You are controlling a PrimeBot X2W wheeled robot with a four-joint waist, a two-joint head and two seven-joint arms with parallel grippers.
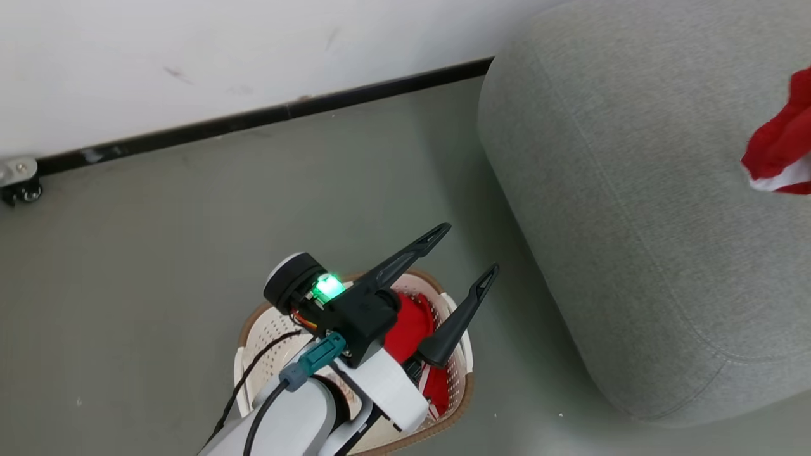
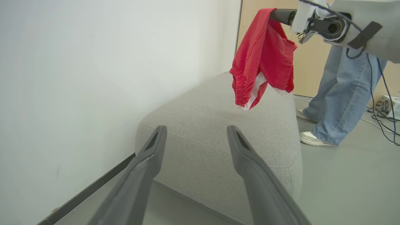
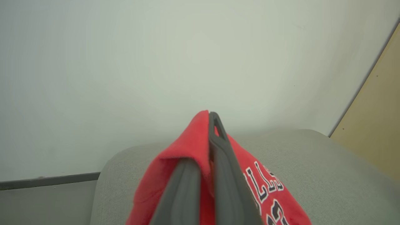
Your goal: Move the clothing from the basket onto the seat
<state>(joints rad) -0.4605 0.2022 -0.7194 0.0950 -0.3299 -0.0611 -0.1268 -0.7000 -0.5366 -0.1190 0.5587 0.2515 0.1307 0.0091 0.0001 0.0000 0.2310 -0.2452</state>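
Note:
My left gripper hangs open over the cream basket, which stands on the floor with red clothing inside it. Its two dark fingers are spread and empty, pointing toward the grey seat. My right gripper is shut on a red garment with white lettering. That garment hangs from the right gripper above the seat, its white-trimmed hem just over the cushion. At the right edge of the head view a piece of the same red garment shows over the seat.
A white wall with a dark baseboard runs behind the basket and the seat's end. A person in blue jeans and white shoes stands beside the seat's far side. Cables and a small box lie on the floor there. A caster sits at the far left.

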